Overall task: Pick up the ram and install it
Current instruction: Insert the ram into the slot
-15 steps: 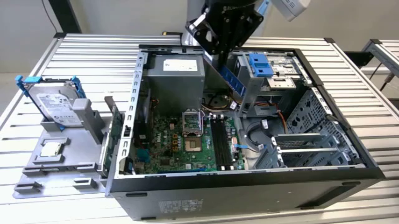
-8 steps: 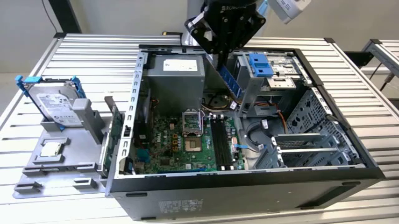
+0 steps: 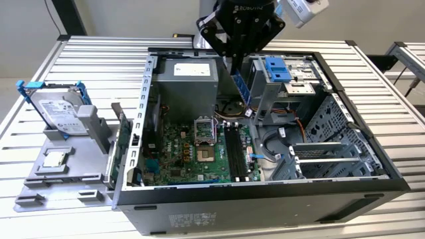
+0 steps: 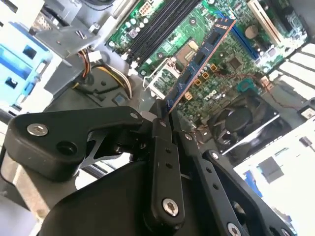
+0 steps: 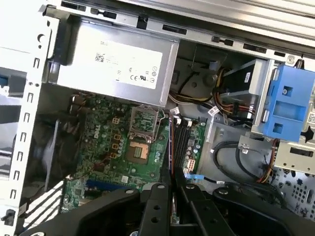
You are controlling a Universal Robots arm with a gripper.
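Observation:
My black gripper (image 3: 236, 60) hangs over the open computer case (image 3: 143, 124), shut on the top end of the ram (image 3: 242, 89). The ram, a narrow blue-green stick, points down into the case toward the motherboard. It hangs above the back end of the long black memory slots (image 3: 236, 149) without touching them. In the second wrist view the ram (image 4: 199, 61) juts out from the gripper (image 4: 164, 115) across the green board, with the slots (image 4: 157, 27) off to one side. In the first wrist view I see the ram (image 5: 171, 147) edge-on, beside the slots (image 5: 181, 140), rising from the gripper (image 5: 171, 183).
A grey power supply (image 3: 189, 82) fills the case's back corner. A blue drive bracket (image 3: 277, 68) sits close to the gripper on the exterior view's right. The CPU socket (image 3: 206, 152) lies beside the slots. Outside the case, a silver hard drive (image 3: 63, 114) stands on a grey tray.

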